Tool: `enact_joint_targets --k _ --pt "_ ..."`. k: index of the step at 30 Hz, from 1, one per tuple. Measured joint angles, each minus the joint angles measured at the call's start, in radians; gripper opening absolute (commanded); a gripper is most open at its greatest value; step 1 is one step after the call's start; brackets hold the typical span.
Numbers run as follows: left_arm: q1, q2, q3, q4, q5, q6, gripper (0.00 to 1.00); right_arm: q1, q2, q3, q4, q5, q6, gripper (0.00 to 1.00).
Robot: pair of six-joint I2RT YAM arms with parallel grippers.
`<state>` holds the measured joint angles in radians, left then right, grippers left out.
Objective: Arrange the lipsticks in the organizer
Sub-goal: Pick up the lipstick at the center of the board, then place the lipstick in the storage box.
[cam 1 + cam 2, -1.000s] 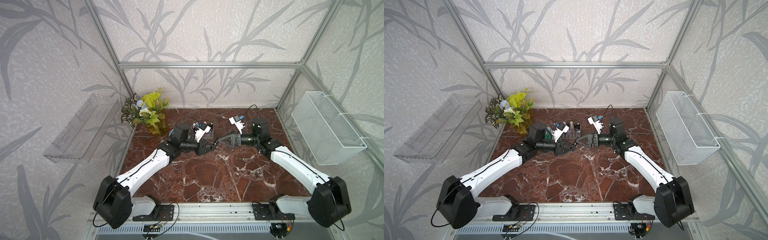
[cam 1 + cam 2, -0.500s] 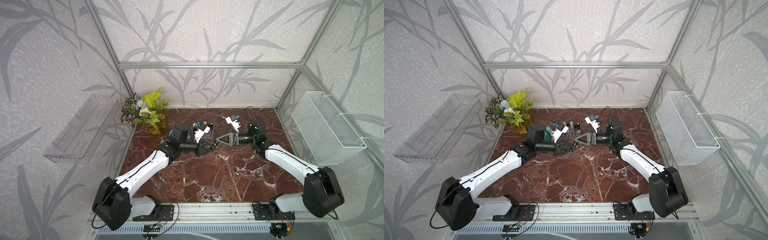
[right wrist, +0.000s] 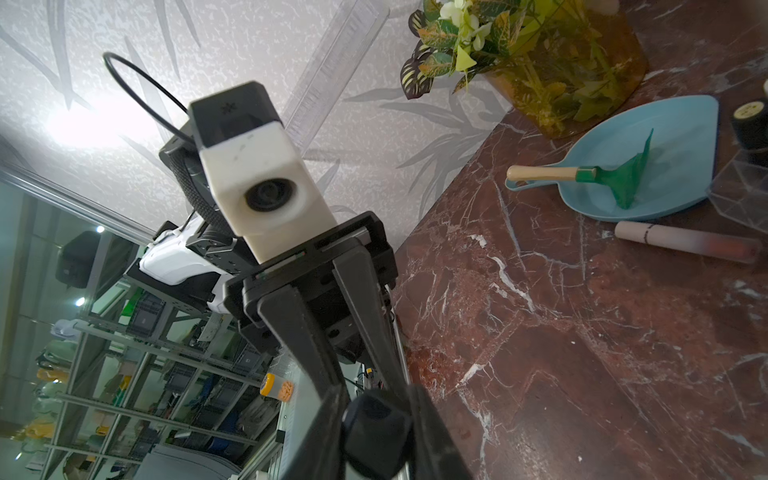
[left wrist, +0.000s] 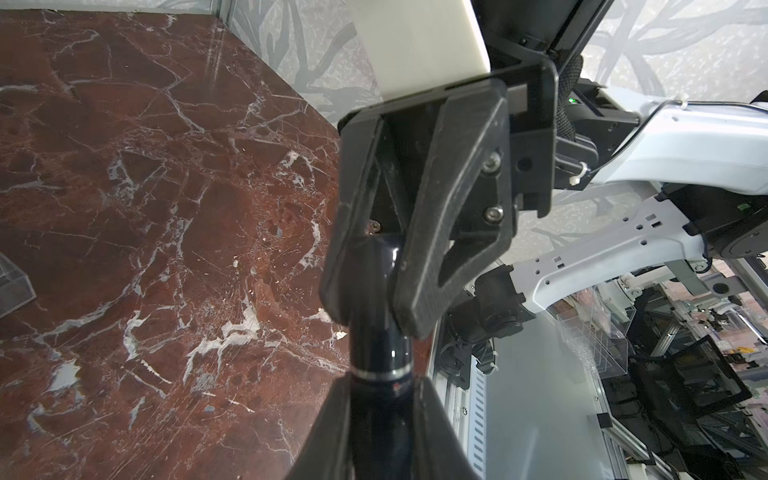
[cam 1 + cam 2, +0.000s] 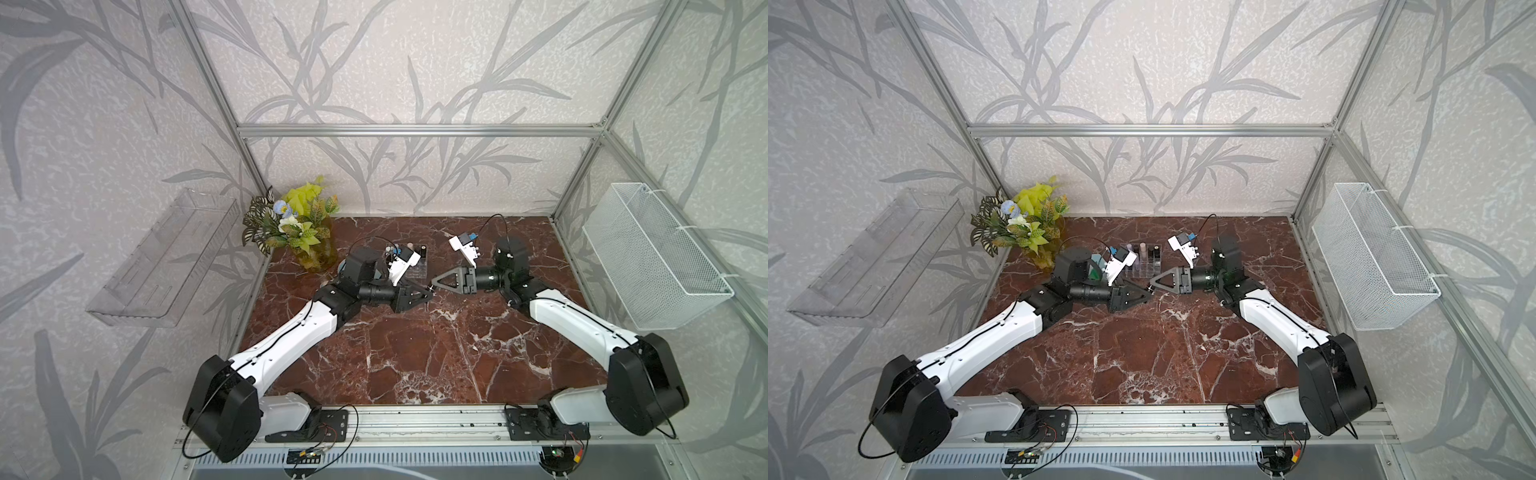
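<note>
A black lipstick [image 4: 380,340] hangs level above the table's middle, held at one end. My left gripper [image 4: 380,384] is shut on its base end, and my right gripper [image 3: 376,398] is closing on its cap end [image 3: 378,432]. In both top views the two grippers meet tip to tip, left [image 5: 428,291] and right [image 5: 435,286]. Just behind them stands the clear organizer [image 5: 1144,272] with three lipsticks upright in its back row: lilac [image 5: 1128,249], pink [image 5: 1143,248], black [image 5: 1156,250]. A pale pink lipstick [image 3: 681,243] lies on the table beside the organizer.
A blue dish [image 3: 665,137] holding a green toy rake [image 3: 615,176] sits beside the potted plant [image 5: 297,226] at the back left. A clear wall tray [image 5: 166,257] hangs on the left wall and a white mesh basket [image 5: 652,257] on the right.
My right gripper has hardly moved and is closing from wide open onto the lipstick's free end. The left gripper has stayed shut and still.
</note>
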<state>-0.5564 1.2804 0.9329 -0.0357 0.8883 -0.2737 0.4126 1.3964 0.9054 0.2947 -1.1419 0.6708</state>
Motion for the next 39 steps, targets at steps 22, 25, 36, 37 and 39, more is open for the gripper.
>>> enact_joint_targets --k 22,25,36,37,39 --pt "0.037 -0.138 -0.142 0.026 -0.660 -0.008 0.75 0.166 0.034 0.173 -0.372 0.802 -0.397 0.17" --pt "0.049 -0.140 -0.193 0.048 -0.737 -0.014 0.75 0.183 0.095 0.186 -0.344 0.913 -0.437 0.17" --pt "0.076 -0.148 -0.261 0.123 -0.851 -0.023 0.73 0.185 0.346 0.345 -0.259 1.099 -0.515 0.17" --pt "0.080 -0.148 -0.266 0.127 -0.859 -0.023 0.73 0.187 0.365 0.363 -0.253 1.106 -0.521 0.17" --pt "0.081 -0.148 -0.270 0.130 -0.866 -0.023 0.73 0.190 0.402 0.398 -0.240 1.117 -0.530 0.17"
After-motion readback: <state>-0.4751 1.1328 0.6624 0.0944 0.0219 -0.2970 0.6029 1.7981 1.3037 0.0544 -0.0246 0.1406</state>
